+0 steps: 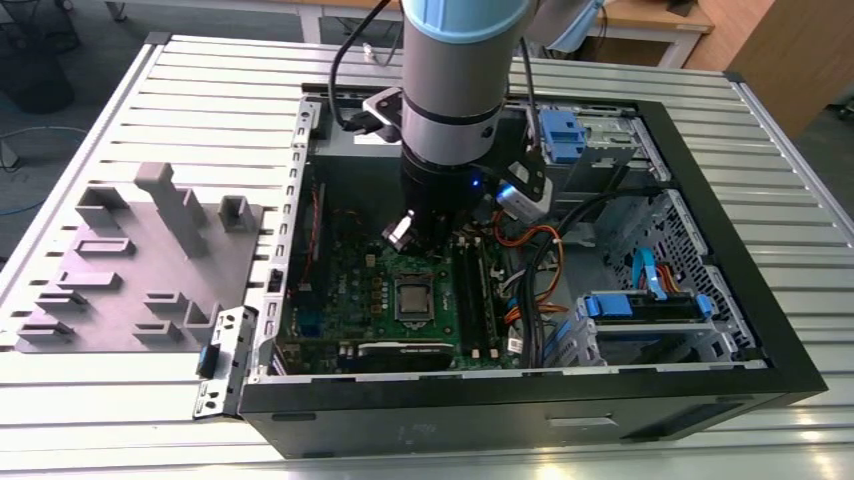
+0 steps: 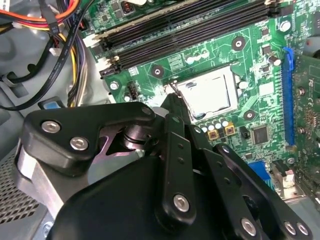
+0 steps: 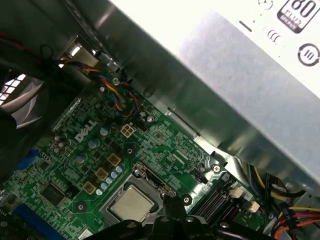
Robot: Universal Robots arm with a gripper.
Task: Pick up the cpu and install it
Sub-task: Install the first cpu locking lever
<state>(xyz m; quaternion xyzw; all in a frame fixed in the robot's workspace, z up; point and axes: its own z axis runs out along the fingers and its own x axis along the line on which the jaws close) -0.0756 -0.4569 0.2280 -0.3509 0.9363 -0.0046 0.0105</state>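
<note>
The cpu [image 1: 414,297] lies flat in the socket on the green motherboard [image 1: 350,290] inside the open computer case, its silvery top facing up. In both wrist views the cpu [image 2: 210,95] [image 3: 131,204] sits inside the shiny metal socket frame [image 2: 235,82]. My gripper [image 1: 404,235] hangs just above the board beside the socket. Its fingers are shut together with nothing between them. The gripper [image 2: 172,97] tip meets the frame's corner, and the gripper [image 3: 167,205] stands right beside the chip.
A grey moulded tray [image 1: 147,260] lies on the slatted table at the exterior view's left. Black memory slots [image 2: 190,25], bundled cables [image 1: 534,270], blue drive brackets [image 1: 641,305] and a grey power supply box [image 3: 250,75] crowd the case around the socket.
</note>
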